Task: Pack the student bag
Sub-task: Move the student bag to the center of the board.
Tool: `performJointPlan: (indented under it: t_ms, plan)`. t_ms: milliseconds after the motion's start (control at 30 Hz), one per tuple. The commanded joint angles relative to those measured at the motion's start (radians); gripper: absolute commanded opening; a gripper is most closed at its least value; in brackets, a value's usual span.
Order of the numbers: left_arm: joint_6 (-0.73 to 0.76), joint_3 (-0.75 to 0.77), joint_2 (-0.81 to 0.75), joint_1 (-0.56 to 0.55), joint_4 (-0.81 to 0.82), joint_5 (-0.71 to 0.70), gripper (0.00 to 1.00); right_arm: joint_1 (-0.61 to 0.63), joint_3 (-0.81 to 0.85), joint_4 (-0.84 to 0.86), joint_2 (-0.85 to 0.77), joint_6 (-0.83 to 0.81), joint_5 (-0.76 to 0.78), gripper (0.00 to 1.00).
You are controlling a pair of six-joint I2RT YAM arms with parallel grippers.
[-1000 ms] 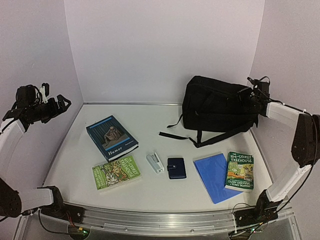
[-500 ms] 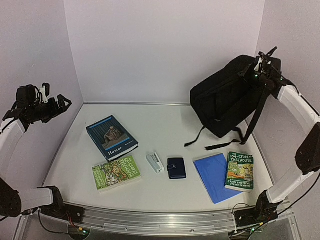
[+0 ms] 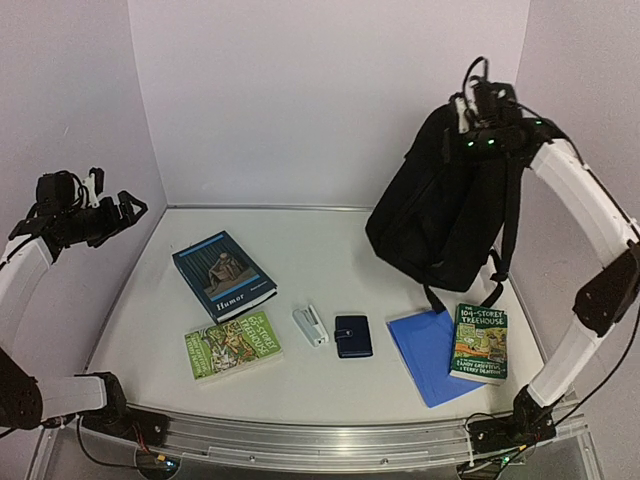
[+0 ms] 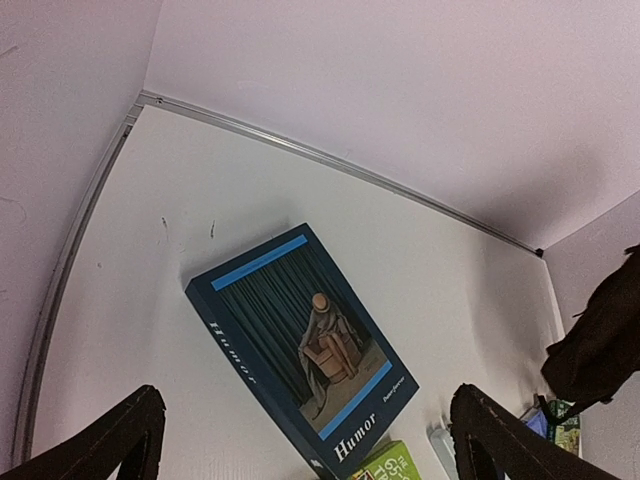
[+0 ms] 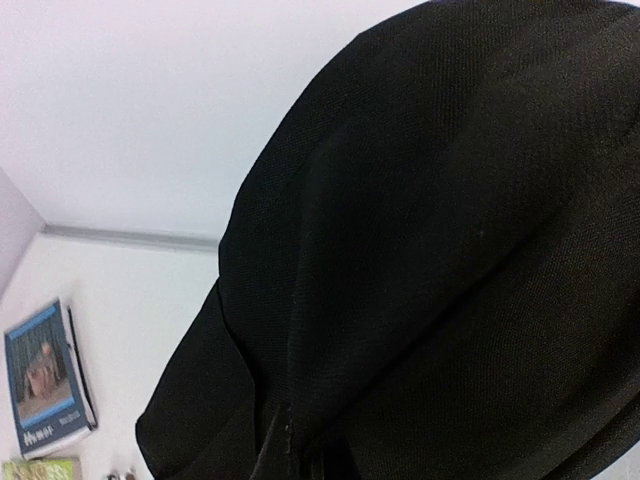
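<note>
Top external: right gripper (image 3: 468, 125) clamped on top of bag (image 3: 440, 215). Bag hangs upright at back right; can't tell if its bottom touches the table (image 3: 150, 330). Left gripper (image 3: 115, 195) wide open, empty, by left wall.

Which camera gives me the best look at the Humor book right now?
Left wrist: the Humor book sits large in the middle, title readable. Top external shows it whole but smaller. Right wrist catches it only small at the lower left edge.

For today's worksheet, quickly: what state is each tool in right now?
Left tool: open, holding nothing.
Right tool: shut on the student bag.
</note>
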Motion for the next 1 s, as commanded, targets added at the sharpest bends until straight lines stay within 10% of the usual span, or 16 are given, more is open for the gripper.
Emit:
performJointPlan:
  t_ms: [0, 367, 567, 700, 967]
  plan:
    - [0.010, -0.006, -0.001, 0.000, 0.050, 0.027, 1.00, 0.089, -0.011, -0.018, 0.104, -0.092, 0.107, 0.00]
    - [0.012, -0.010, 0.005, -0.003, 0.054, 0.037, 1.00, 0.272, 0.000, 0.136, 0.250, -0.028, 0.010, 0.16]
    - [0.017, -0.014, 0.010, -0.009, 0.057, 0.042, 1.00, 0.338, -0.071, 0.256, 0.177, 0.125, -0.069, 0.77]
    - [0.019, -0.018, 0.013, -0.011, 0.066, 0.051, 1.00, 0.333, -0.247, 0.329, 0.019, 0.264, 0.011, 0.97]
    - [0.016, -0.023, 0.033, -0.012, 0.074, 0.069, 1.00, 0.239, -0.634, 0.433, -0.139, 0.441, -0.207, 0.93]
